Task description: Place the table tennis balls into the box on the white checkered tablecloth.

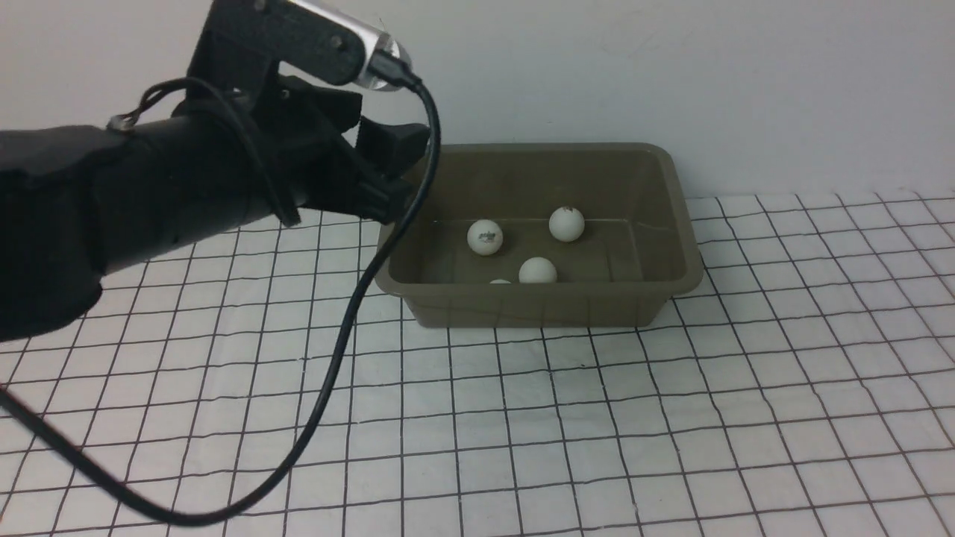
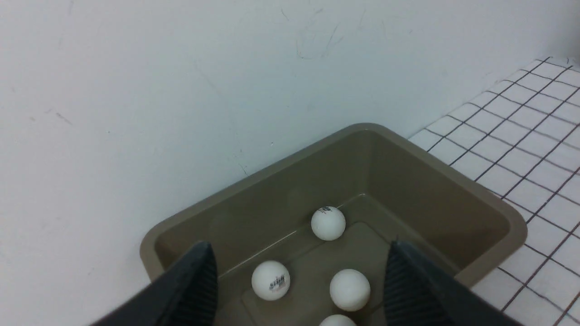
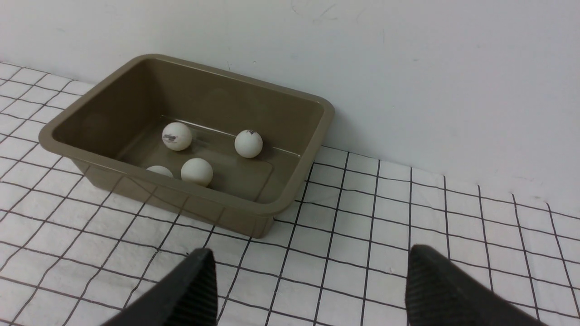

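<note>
– Four table tennis balls [image 1: 485, 237] lie in the box [image 1: 537, 307], which stands on the white checkered tablecloth [image 1: 671, 418] by the wall [image 1: 671, 74]. Any print?
– Two show a small dark logo, too blurred to read.
– Pose?
– Up in front of the box's left end is the left claw [image 2: 300, 248], jaws apart and empty. Above the cloth near the box, the right claw [image 3: 312, 251] is spread wide, holding nothing

Plain white wall [image 1: 746, 74] behind, faint scuffs [image 2: 317, 40] and scratches — matte, soft even light
</note>
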